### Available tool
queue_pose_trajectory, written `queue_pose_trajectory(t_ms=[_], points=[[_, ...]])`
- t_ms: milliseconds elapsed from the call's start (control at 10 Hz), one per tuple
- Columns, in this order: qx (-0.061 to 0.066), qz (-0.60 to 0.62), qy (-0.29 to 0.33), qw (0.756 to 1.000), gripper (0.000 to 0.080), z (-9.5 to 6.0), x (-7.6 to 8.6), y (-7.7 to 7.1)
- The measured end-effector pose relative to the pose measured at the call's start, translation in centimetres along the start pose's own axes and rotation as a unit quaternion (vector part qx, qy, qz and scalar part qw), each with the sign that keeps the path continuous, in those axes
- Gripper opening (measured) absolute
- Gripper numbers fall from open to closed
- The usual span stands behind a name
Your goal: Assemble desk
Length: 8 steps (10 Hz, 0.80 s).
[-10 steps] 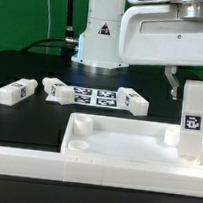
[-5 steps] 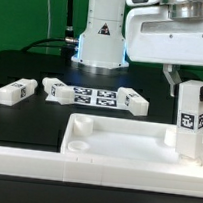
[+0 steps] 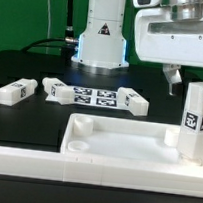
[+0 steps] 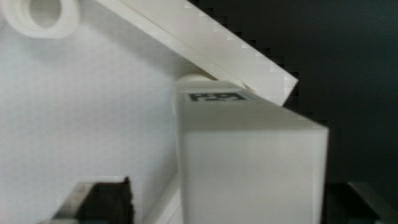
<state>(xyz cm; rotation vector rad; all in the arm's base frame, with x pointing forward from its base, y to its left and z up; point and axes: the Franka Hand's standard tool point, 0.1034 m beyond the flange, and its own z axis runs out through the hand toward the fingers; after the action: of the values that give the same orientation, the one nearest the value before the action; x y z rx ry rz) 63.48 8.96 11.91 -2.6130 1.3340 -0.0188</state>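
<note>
The gripper (image 4: 231, 205) holds its jaws apart around the upright leg (image 3: 196, 124) at the three-o'clock corner of the desk slab (image 3: 115, 146) in the exterior view; a finger (image 4: 107, 203) grazing it could tip the leg if loosely seated.

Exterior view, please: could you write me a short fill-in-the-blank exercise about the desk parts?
One desk leg stands ___ at a corner of the desk top.
___ other legs lie flat on the black table.
The marker board lies ___ two of those legs.
Missing words: upright; three; between.
</note>
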Motion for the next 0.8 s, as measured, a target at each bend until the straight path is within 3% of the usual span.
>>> queue_pose_trajectory(t_ms=[100, 200, 500, 800], points=[[-0.001, -0.031, -0.001, 1.000, 0.0614, 0.10, -0.11, 0.03], [-0.003, -0.066, -0.002, 0.998, 0.0642, 0.29, -0.21, 0.04], [-0.003, -0.192, -0.004, 0.981, 0.0647, 0.04, -0.32, -0.37], [-0.005, -0.319, -0.004, 0.948, 0.0649, 0.21, -1.08, -0.71]])
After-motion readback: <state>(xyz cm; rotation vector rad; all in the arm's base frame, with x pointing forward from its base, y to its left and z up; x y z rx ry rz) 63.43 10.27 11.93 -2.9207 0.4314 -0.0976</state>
